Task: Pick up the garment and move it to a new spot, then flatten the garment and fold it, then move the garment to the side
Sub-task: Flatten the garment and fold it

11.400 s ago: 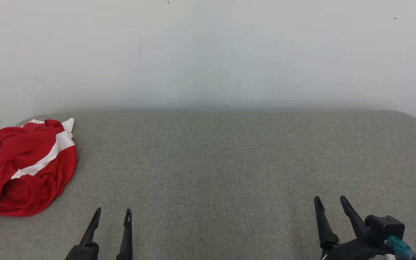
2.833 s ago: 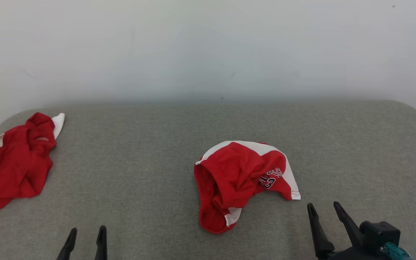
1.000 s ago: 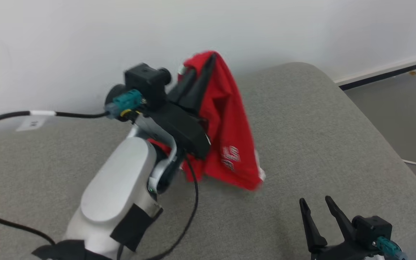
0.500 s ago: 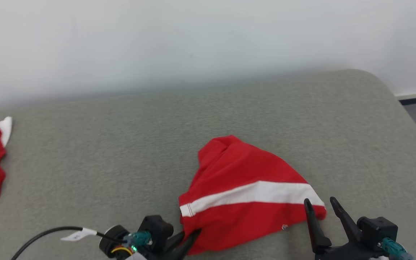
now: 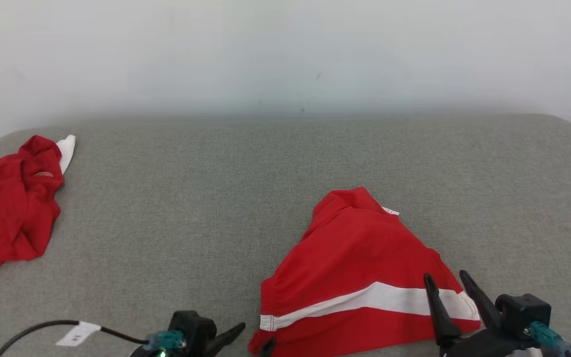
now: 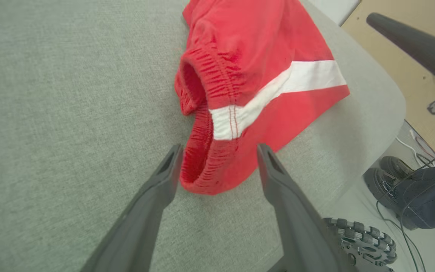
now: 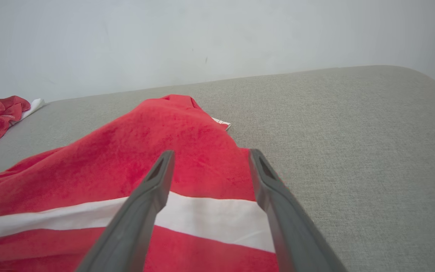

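- Head view: the garment (image 5: 360,267), a pair of red shorts with a white stripe (image 5: 365,300), lies on the grey cushion (image 5: 191,198) right of centre and close to the near edge. That spot suits the work ahead, I judge, since both arms can reach it.
- It lies as a rough triangle, humped at the far tip and not spread flat, so moving it to a new spot looks done while flattening and folding are not.
- Left wrist view: the elastic waistband (image 6: 202,94) gapes open, and its near corner sits between the fingers of the left gripper (image 6: 219,151). The jaws stand wide apart and pinch no cloth, so the fabric rests on the cushion by its own weight.
- Right gripper (image 5: 445,277) hovers over the striped right corner with its jaws spread and holding nothing. It is well set, I judge, to take that corner for a pull outward.
- With one gripper at each end of the near hem, the pair brackets the cloth ready for a sideways stretch.
- Further out, a second red garment (image 5: 13,208) lies crumpled at the cushion's far left, well apart, so it should not snag the work.
- A person's shoe (image 6: 387,170) stands on the floor beyond the cushion's edge.
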Robot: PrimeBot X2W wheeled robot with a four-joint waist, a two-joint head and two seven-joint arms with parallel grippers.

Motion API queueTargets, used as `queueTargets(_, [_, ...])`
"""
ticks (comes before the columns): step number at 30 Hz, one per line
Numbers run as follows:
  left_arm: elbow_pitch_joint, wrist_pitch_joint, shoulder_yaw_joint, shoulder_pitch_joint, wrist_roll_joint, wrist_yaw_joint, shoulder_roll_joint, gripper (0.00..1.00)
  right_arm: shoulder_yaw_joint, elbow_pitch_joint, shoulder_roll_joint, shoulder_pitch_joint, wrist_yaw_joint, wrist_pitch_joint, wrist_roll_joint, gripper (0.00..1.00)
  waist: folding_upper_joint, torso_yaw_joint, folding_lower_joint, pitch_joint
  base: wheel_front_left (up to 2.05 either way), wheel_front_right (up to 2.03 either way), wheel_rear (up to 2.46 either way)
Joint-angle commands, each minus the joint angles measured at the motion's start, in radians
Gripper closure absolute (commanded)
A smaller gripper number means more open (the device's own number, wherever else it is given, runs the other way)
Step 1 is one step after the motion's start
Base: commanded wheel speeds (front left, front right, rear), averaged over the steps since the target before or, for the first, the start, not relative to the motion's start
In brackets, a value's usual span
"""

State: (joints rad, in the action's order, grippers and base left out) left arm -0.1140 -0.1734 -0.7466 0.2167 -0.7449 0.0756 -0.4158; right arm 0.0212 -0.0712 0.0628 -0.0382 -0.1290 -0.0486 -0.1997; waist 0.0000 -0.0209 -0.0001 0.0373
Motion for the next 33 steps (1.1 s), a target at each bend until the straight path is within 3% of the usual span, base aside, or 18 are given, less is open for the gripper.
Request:
queueTargets(1, [0.014,-0.003,0.009,-0.012,-0.012,0.001,-0.007,0.0,-0.005,0.01,0.008,-0.001,-0.003,-0.002,0.007,0.0,0.0,-0.007,0.0001,-0.003,0.0,0.0,0.0])
queueTargets(10, [0.007,-0.034,0.028,0.034,-0.036,0.004,-0.027,0.0,0.004,0.02,0.013,-0.006,-0.003,-0.016,-0.002,0.0,0.0,-0.05,0.0001,-0.01,0.0,0.0,0.0])
queueTargets(12, [-0.005,-0.038,0.026,0.038,-0.039,0.003,-0.021,0.16,0.006,0.02,0.012,-0.008,-0.003,-0.017,-0.004,0.0,0.0,-0.061,0.0001,-0.01,0.0,0.0,0.0])
queueTargets(13, [-0.01,-0.039,0.025,0.041,-0.041,0.002,-0.018,0.33,0.006,0.019,0.011,-0.009,-0.003,-0.017,-0.005,0.0,0.0,-0.065,0.0001,-0.01,0.0,0.0,0.0])
queueTargets(15, [-0.014,-0.04,0.027,0.042,-0.046,0.001,-0.015,0.37,0.006,0.018,0.012,-0.01,-0.003,-0.017,-0.006,0.0,0.0,-0.07,0.0001,-0.01,0.0,0.0,0.0])
queueTargets(16, [-0.015,-0.044,0.027,0.043,-0.047,0.0,-0.015,0.55,0.005,0.018,0.013,-0.011,-0.003,-0.016,-0.006,0.0,0.0,-0.073,0.0001,-0.009,0.0,0.0,0.0])
queueTargets(18, [-0.019,-0.049,0.027,0.042,-0.054,-0.003,-0.017,0.75,0.003,0.019,0.014,-0.014,-0.003,-0.016,-0.007,0.0,0.0,-0.078,0.0001,-0.009,0.0,0.0,0.0])
queueTargets(19, [-0.02,-0.055,0.026,0.039,-0.056,-0.004,-0.021,0.98,0.003,0.019,0.015,-0.015,-0.003,-0.016,-0.007,0.0,0.0,-0.081,0.0001,-0.009,0.0,0.0,0.0])
queueTargets(26, [-0.006,-0.076,0.02,0.016,-0.064,-0.014,-0.037,1.0,-0.003,0.015,0.014,-0.022,-0.003,-0.021,-0.008,0.0,0.0,-0.082,0.0001,-0.004,0.0,0.0,0.0])
queueTargets(33, [0.017,-0.046,0.024,0.041,-0.025,-0.04,-0.037,1.0,-0.068,-0.034,0.051,-0.025,-0.003,-0.068,0.074,0.0,0.0,-0.063,0.0001,0.033,0.0,0.0,0.0])
